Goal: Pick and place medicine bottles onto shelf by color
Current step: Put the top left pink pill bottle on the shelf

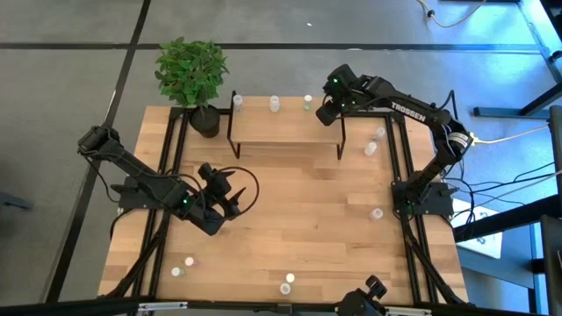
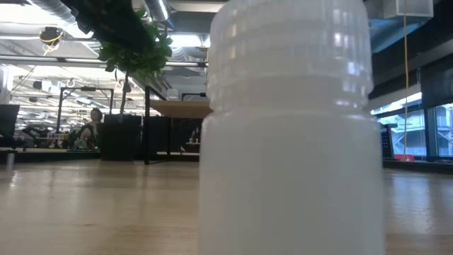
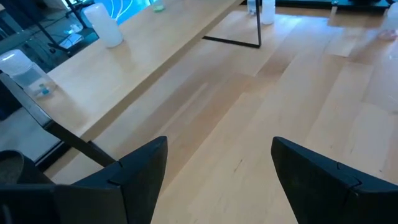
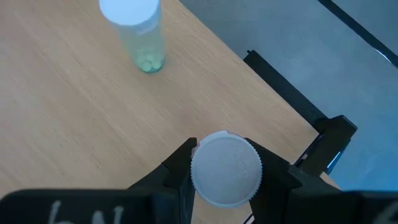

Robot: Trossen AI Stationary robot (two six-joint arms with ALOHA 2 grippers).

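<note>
Right gripper (image 4: 225, 177): fingers closing on a white-capped bottle (image 4: 226, 168), hanging over the right end of the shelf (image 1: 285, 125). Green-pill bottle (image 4: 138, 32): standing upright on the shelf just beside the gripped one. Two more bottles (image 1: 274, 104) are standing along the shelf's back edge, toward the potted plant (image 1: 193, 75). Left gripper (image 3: 217, 180): jaws gaping wide, gripping nothing, hovering over the table (image 1: 290, 228) in front of the shelf's left end. Loose bottles (image 1: 375, 142) are standing on the table right of the shelf; others are sitting well in front of it.
</note>
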